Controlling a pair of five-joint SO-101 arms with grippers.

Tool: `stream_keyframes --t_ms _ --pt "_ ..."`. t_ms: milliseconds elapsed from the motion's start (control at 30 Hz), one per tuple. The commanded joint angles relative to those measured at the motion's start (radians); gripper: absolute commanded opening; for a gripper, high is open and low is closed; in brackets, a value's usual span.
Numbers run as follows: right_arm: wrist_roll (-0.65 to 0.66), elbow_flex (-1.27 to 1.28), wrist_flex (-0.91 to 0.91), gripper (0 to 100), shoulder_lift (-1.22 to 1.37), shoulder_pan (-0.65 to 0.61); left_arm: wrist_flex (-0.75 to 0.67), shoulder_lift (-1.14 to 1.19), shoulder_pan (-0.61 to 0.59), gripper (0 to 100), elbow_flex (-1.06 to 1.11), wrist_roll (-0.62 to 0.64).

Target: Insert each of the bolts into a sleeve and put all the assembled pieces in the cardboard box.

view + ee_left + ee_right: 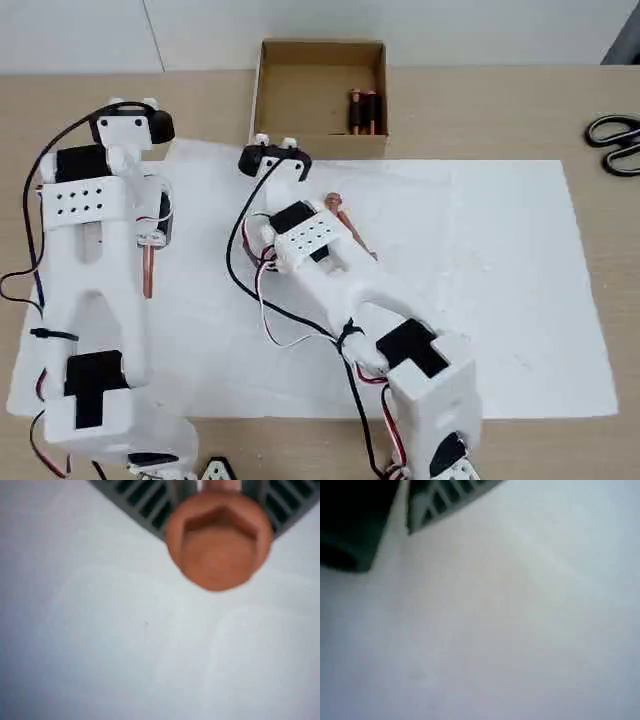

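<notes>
My left gripper [150, 238] is over the left part of the white sheet, shut on a copper bolt [148, 272] that hangs out of it. In the left wrist view the bolt's round head [218, 542] sits close up between the grey ribbed jaws. My right gripper [264, 250] is low over the middle of the sheet, tucked under its wrist. The right wrist view has a black sleeve [350, 525] held against the grey jaw. A second copper bolt [350, 225] lies on the sheet beside the right arm. The cardboard box [262, 95] at the back holds two assembled pieces [362, 110].
A white sheet [500, 280] covers most of the wooden table. Scissors [615, 142] lie at the far right edge. Both arms' cables trail over the sheet's near side.
</notes>
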Motion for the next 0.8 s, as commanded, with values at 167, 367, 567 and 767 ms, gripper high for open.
stream_keyframes --t_ms 167,367,567,767 --pt "0.052 -0.029 0.019 1.3 -0.002 0.015 -0.017 -0.057 0.006 1 -0.002 -0.003" --pt "0.055 -0.029 0.031 1.3 -0.053 0.013 -0.017 -0.063 0.008 1 -0.002 -0.003" --pt "0.184 -0.031 0.076 1.3 -0.278 0.013 -0.018 -0.064 0.011 1 -0.007 -0.003" --pt "0.324 -0.029 0.193 1.3 -0.475 0.048 -0.018 -0.064 0.103 1 -0.012 0.000"
